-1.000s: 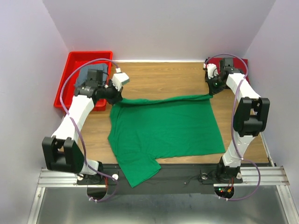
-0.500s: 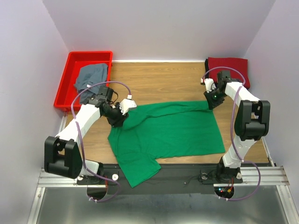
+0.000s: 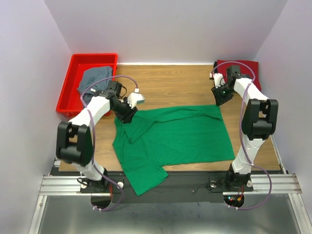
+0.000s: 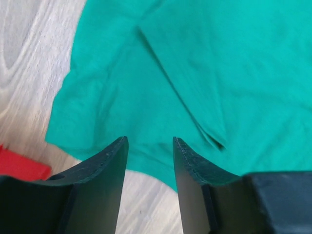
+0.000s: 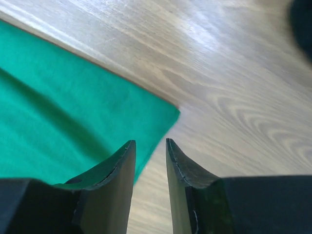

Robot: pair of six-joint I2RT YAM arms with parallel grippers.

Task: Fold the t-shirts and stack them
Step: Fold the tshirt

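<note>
T-shirts: 3 in view, 1 laid out and 2 set aside.

Location: the green t-shirt [image 3: 175, 136] lies spread on the middle of the wooden table [image 3: 170, 80], between the 2 arms.

Surroundings:
- The red bin [image 3: 73, 63] stands at the far-left corner, with the grey-blue t-shirt [image 3: 95, 78] crumpled inside it, close behind the left arm.
- The dark red t-shirt [image 3: 246, 66] lies flat at the far-right corner, partly hidden by the right arm and its cable.
- The black rail [image 3: 195, 180] runs along the table's near edge.
- Nothing lies on top of the green cloth. Only the 2 grippers stand over its far corners.

Orientation:
- The green t-shirt's long axis runs left to right across the table.
- A straight edge faces the right arm.
- 1 sleeve sticks out at the near-left corner, past the table edge and onto the rail.
- The far edge is turned over in a narrow, wrinkled band.
- The far-left corner carries a diagonal crease.

Claws:
- The left gripper [image 3: 126, 116] is over the far-left corner, fingers parted with nothing between them. Green cloth shows below the gap in its wrist view.
- The right gripper [image 3: 218, 101] is over the far-right corner, fingers apart by a narrower gap and also empty. Its wrist view shows the shirt's corner and bare wood beneath.
- The left one does not touch the cloth; I cannot tell whether the right one does.
</note>
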